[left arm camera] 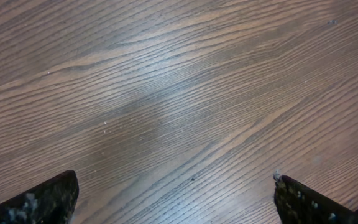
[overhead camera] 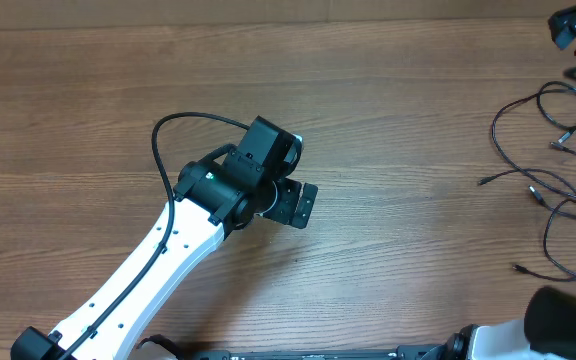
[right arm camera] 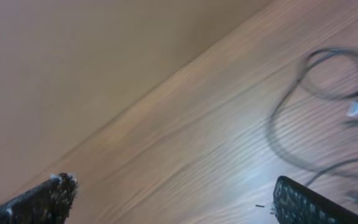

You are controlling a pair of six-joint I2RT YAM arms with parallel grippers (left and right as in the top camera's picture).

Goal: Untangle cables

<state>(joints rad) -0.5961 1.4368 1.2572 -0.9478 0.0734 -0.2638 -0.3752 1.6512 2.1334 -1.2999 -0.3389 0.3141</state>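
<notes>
Thin black cables (overhead camera: pixel 551 178), some silver-tipped, sprawl loosely top-to-bottom along the right edge; left gripper (left arm camera: pixel 176 186) and right gripper (right arm camera: pixel 173 186) both spread wide, empty.

Table (overhead camera: pixel 388 90): one, wood-grain.
Robot arms: two, the left arm (overhead camera: pixel 158 260) and the right arm (overhead camera: pixel 563 320), the latter cut by the frame edge.
Cables (overhead camera: pixel 496 132): one tangled group, strand count unclear where they overlap.
Plug ends (overhead camera: pixel 484 181) in overhead view: at least five.

Left arm (overhead camera: pixel 153 270): white link with a row of small holes, black joints, black cable (overhead camera: pixel 154 148) looped alongside. Fingers (left arm camera: pixel 42 202) black, white-speckled.
</notes>
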